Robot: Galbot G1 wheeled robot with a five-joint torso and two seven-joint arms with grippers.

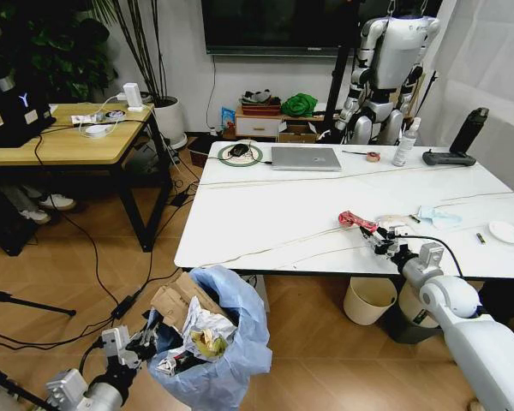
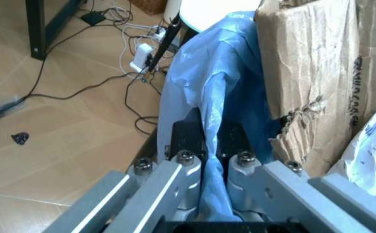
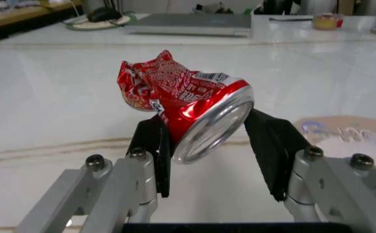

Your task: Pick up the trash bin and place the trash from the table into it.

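While the head view runs from the floor on the left to the tabletop on the right, these lines follow that order.

Left gripper (image 1: 147, 340): low by the floor at the robot's left, clamped on a fold of the blue bag; in the left wrist view (image 2: 209, 160) the plastic runs straight between its closed fingers.

Trash bin: small bin lined with a crinkly, translucent light-blue plastic bag (image 1: 227, 342), off the table's front-left corner above the wood floor, bag bulging over the rim.

Bin contents: folded brown cardboard (image 1: 178, 300) sticking up at the far-left side, crumpled white tissue (image 1: 207, 325) and a yellowish wrapper (image 1: 210, 344) beneath it; the cardboard (image 2: 317, 73) fills the wrist view beside the bag (image 2: 214, 97).

Table: large white marble-look top with thin beige veins (image 1: 274, 214), black legs below.

Silver laptop (image 1: 306, 157): shut, at the table's far edge.

Right gripper (image 1: 379, 236): over the table's front edge at the right, jaws narrowed around a can.

Crushed red drink can (image 1: 358, 221): held between the black pads (image 3: 275, 145), base towards the wrist camera, crumpled top (image 3: 175, 92) pointing away.

Remaining litter: pale-blue mask (image 1: 437, 215) and white round lid (image 1: 505, 231), lying on the tabletop to the right of the gripper.
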